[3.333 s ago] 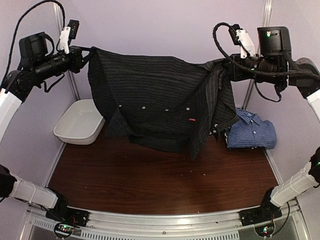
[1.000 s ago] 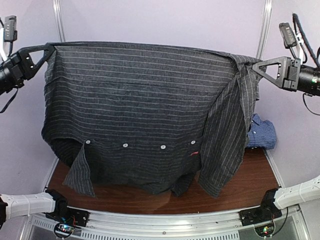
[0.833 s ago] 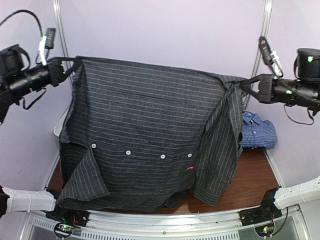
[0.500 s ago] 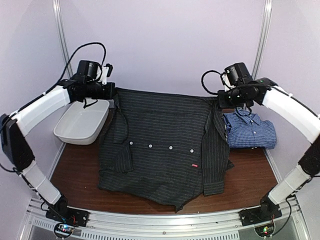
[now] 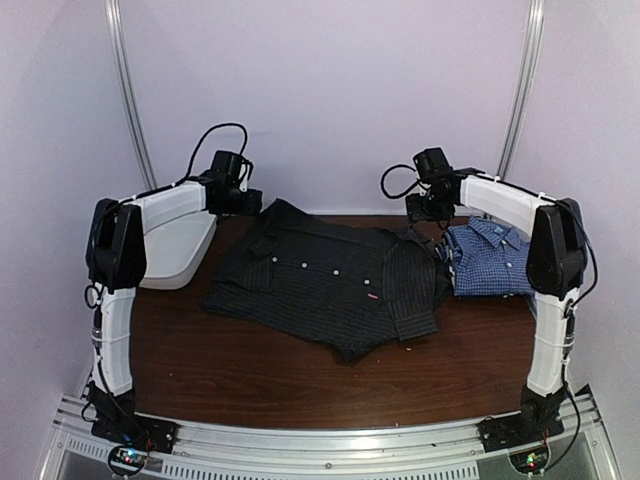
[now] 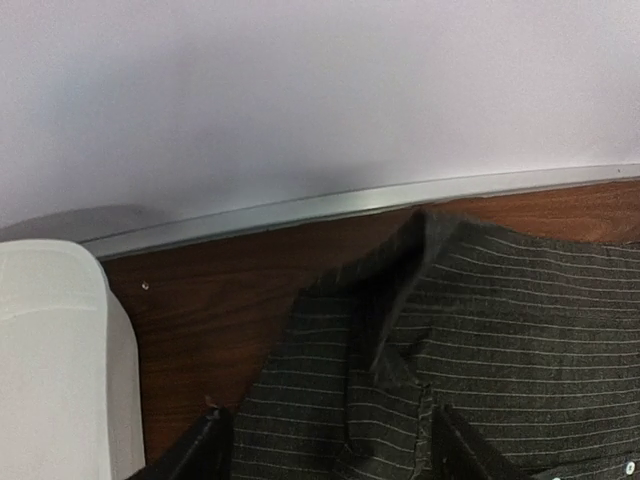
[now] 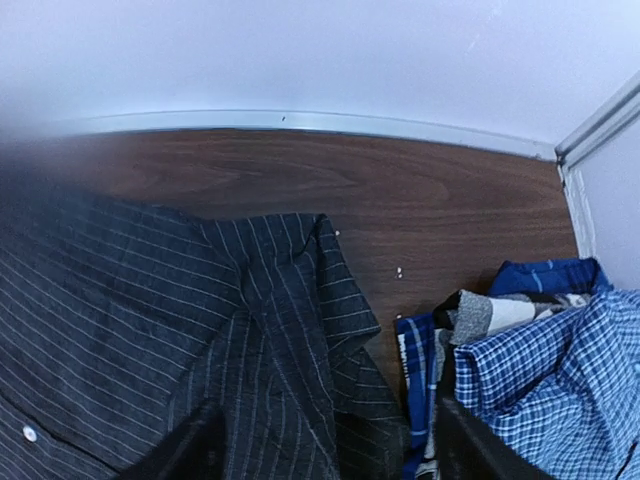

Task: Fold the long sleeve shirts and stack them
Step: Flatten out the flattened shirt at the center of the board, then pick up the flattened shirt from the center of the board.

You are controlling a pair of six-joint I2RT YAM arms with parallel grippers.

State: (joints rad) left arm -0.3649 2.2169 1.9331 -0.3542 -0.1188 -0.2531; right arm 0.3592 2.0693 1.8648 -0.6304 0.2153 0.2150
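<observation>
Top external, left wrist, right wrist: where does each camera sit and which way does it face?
Top external: high behind the bases, looking down at the table; left arm and right arm show whole.
Left wrist: far left, facing the back wall; black pinstriped shirt, white tub, open jaws at bottom edge.
Right wrist: far right, facing that wall; same shirt, blue-checked shirt, open jaws.
Shared: both wrist views see the black pinstriped shirt.

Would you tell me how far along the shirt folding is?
Done: the blue check shirt sits folded at right. In hand: the black pinstriped shirt lies spread out, left gripper and right gripper open at its far corners. Left: folding it, stacking both.
</observation>
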